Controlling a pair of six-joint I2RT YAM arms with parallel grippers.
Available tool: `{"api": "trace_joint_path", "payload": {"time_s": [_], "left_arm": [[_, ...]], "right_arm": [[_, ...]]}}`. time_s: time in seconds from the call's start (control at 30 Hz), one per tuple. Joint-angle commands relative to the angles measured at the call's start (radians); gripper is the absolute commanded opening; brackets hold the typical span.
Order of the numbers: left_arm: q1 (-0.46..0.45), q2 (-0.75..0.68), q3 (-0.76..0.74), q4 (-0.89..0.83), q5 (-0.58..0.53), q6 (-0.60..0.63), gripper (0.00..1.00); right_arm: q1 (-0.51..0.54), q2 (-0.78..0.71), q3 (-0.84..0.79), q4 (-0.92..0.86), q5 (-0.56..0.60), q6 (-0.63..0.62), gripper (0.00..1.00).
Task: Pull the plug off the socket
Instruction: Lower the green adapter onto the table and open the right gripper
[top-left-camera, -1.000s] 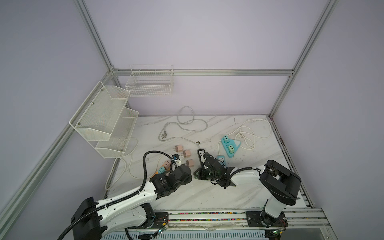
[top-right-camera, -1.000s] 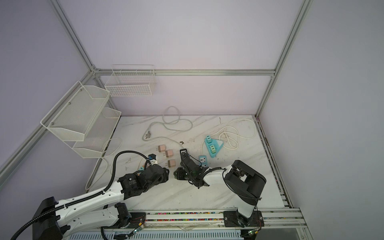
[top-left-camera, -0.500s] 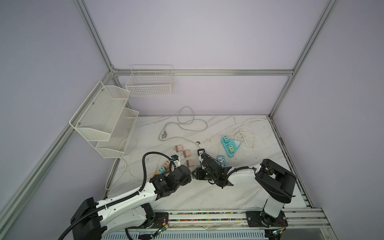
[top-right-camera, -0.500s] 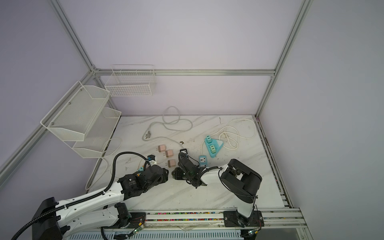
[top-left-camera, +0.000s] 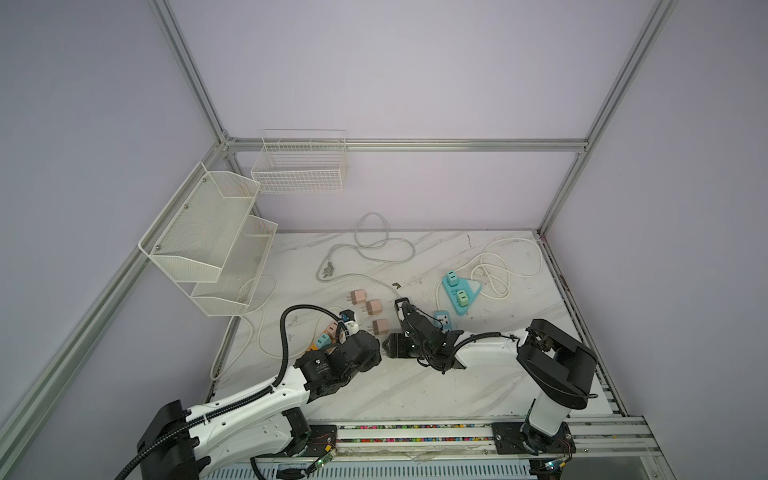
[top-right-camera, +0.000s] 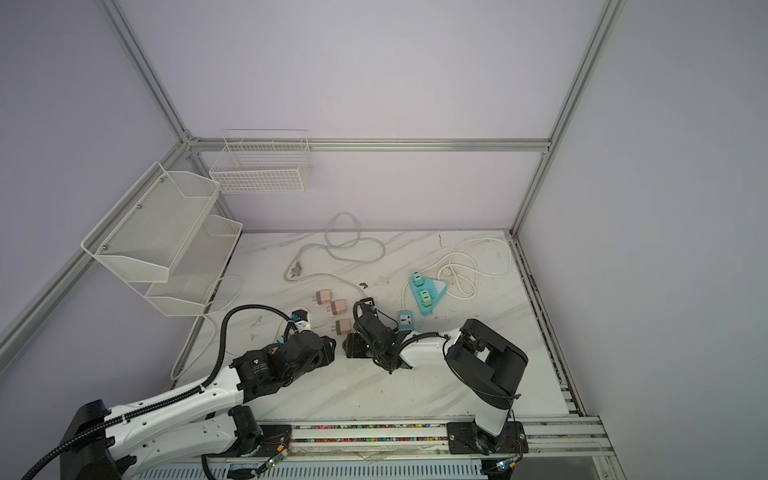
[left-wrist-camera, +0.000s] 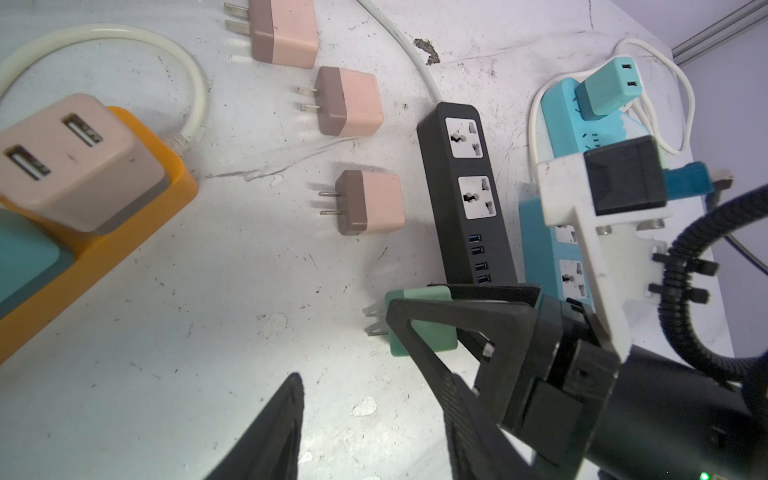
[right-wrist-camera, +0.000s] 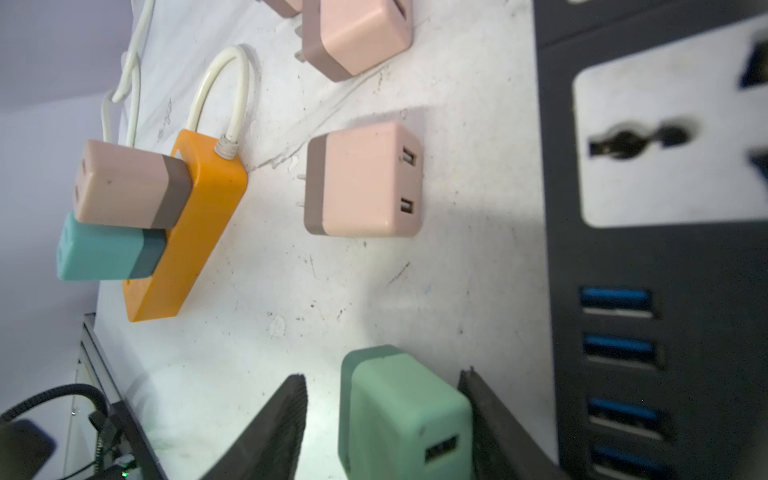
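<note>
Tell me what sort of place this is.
Probably a robot-lab test cell: an aluminium frame encloses the marble-look tabletop, a left arm and right arm are mounted at its front edge, and power strips and chargers lie spread out.

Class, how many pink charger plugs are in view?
4. Three pink plugs lie loose on the table beside the black strip; one is plugged into the orange strip. Others may be hidden.

You get soft, even light in both top views. Your right wrist view blurs the black power strip (right-wrist-camera: 648, 257), with tabletop (right-wrist-camera: 216, 374) glare.
</note>
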Motion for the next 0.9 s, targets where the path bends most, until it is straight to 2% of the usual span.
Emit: {"api": "trace_joint_path", "payload": {"time_s": [0.0,0.23,0.4,0.57,0.7,0.87], "left_arm": [[0.005,-0.024,-0.026,0.026,0.005,0.012,0.54],[0.005,-0.027,0.010,0.027,0.019,0.049,0.54],[0.005,-0.018,0.041,0.031,0.040,0.067,0.55],[0.005,0.014,0.079,0.040,0.046,0.102,0.59],[0.005,0.041,0.114,0.052,0.047,0.119,0.61],[0.005,0.074,0.121,0.110,0.055,0.148,0.62]], "right_arm": [[0.005,-0.068,0.029,-0.070,0.042,-0.011,0.69],[-0.008,-0.175,0.049,-0.145,0.086,-0.029,0.86],[-0.051,-0.245,0.097,-0.258,0.159,-0.076,0.86],[-0.178,-0.302,0.140,-0.396,0.216,-0.131,0.86],[-0.259,-0.298,0.210,-0.533,0.320,-0.195,0.86],[-0.359,-0.260,0.274,-0.618,0.390,-0.237,0.86]]}}
